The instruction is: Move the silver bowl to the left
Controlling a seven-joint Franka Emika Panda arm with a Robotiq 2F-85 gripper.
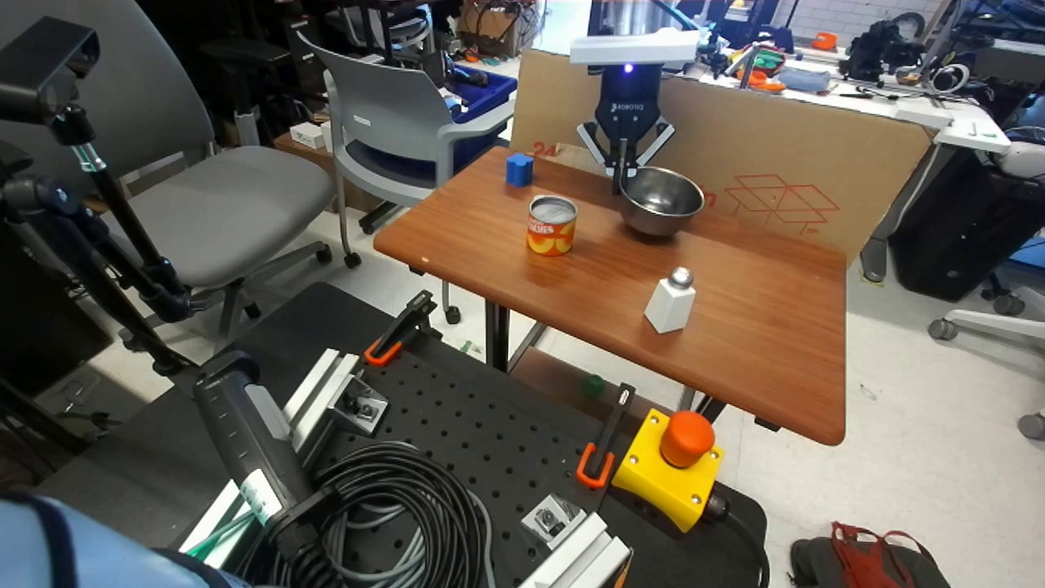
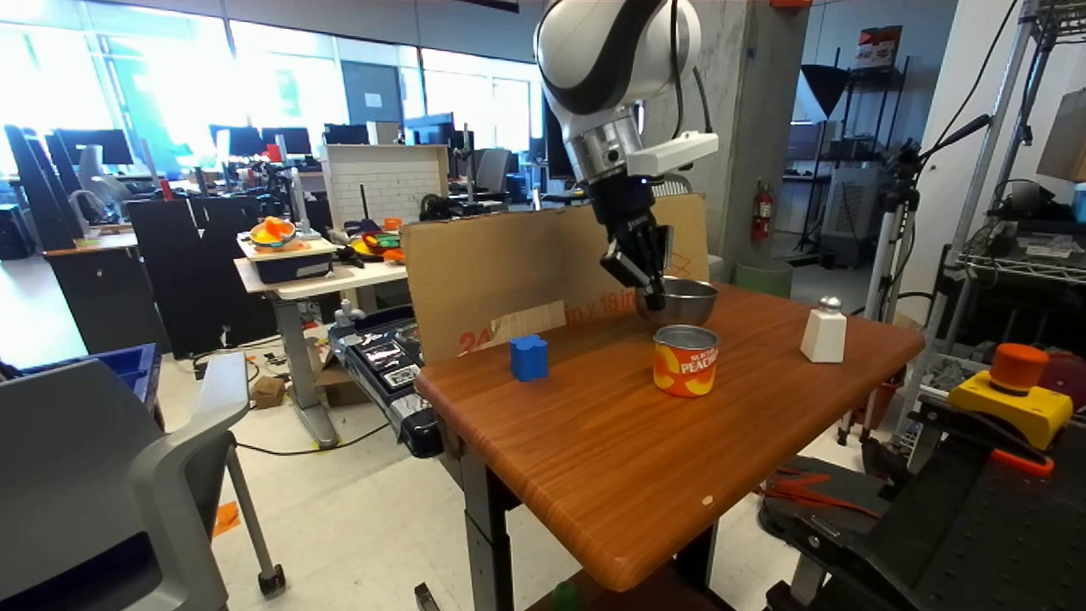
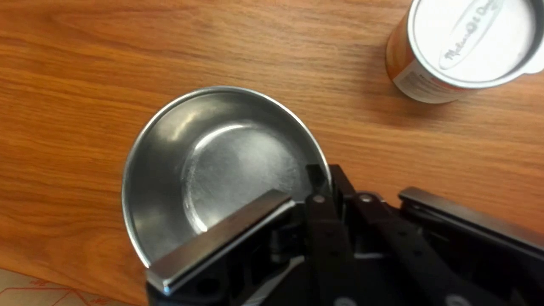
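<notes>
Gripper (image 3: 326,172): fingers closed on the bowl's rim, one inside the wall, its mate outside, on the side toward the can and the block.
Silver bowl (image 1: 663,214): mouth up, cardboard side of the wooden table (image 1: 759,327). Base touching wood or lifted, cannot tell.
Cardboard sheet (image 1: 784,155): stands along the long edge behind the bowl. Wrist view gives a strip of wood between bowl and that edge.
Orange can (image 2: 685,373): upright, near the bowl, apart from it; bare wood in the gap.
Blue block (image 2: 529,358): beyond the can, by the corner where cardboard meets short edge.
White shaker (image 1: 669,306): upright, silver cap, near the long edge opposite the cardboard; apart from the bowl.
Tighter room: bowl to can, in the wrist view a modest run of wood.
Wider room: in an exterior view, broad wood from the bowl to the short edge farthest from the block.
</notes>
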